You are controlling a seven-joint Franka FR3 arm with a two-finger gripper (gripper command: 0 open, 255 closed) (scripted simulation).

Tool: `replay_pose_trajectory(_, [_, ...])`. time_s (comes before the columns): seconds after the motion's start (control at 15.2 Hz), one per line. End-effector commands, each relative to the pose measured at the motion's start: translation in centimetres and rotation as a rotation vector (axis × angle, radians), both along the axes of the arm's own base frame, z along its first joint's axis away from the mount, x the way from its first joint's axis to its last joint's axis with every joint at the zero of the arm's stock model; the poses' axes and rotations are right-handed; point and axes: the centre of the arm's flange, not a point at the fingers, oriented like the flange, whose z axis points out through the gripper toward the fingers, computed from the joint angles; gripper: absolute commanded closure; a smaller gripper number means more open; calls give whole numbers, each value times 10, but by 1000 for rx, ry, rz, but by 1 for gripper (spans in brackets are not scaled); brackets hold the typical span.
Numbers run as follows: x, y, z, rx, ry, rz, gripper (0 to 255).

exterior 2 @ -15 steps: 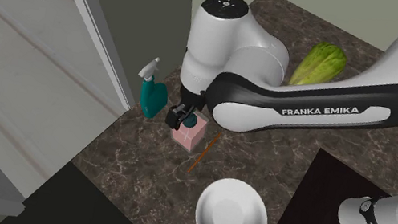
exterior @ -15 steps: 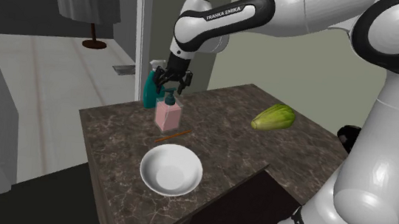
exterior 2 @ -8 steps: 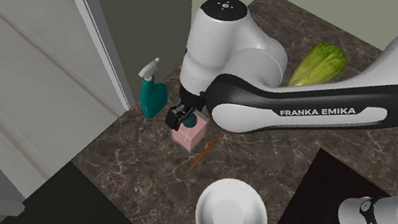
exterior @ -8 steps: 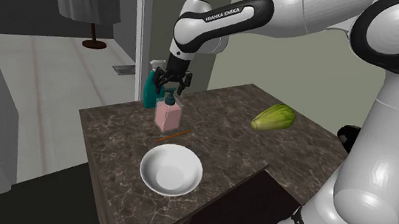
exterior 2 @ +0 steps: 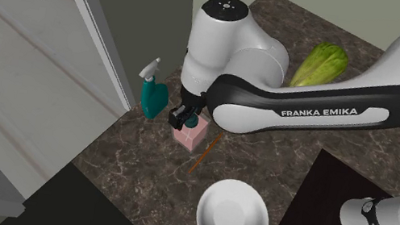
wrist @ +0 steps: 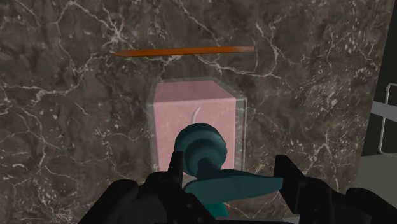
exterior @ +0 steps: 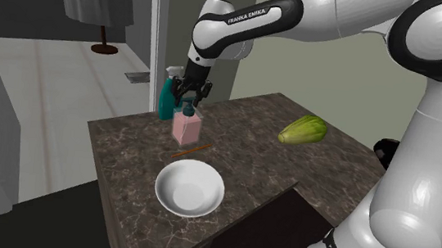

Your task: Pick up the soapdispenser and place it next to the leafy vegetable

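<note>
claw (wrist: 229,170) narrowed since before, seemingly clasping soap dispenser (wrist: 196,114) by its pump, pink liquid inside, white bowl (exterior: 190,188) nearby

A dark, marble-veined countertop (exterior: 126,162) (exterior 2: 147,175) (wrist: 63,95) carries five things. A pink soap dispenser (exterior: 187,128) (exterior 2: 191,136) (wrist: 197,121) stands upright near its far edge in the shoulder view, with a teal spray bottle (exterior: 166,100) (exterior 2: 152,97) just beside it (on the corner side). A thin orange stick (exterior: 192,148) (exterior 2: 204,156) (wrist: 184,51) lies flat near the dispenser, between it and a white bowl (exterior: 190,188) (exterior 2: 232,217). A green leafy vegetable (exterior: 303,129) (exterior 2: 320,64) lies well apart, toward the shoulder view's right.
</note>
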Motion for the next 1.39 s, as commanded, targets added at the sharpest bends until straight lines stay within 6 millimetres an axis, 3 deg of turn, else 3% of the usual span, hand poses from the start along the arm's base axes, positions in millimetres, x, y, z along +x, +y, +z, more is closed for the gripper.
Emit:
replay_pose_trajectory(0.0, [0,0,0,0,0,0,255])
replay_pose_trajectory(1.32, [0,0,100,0,0,0,255])
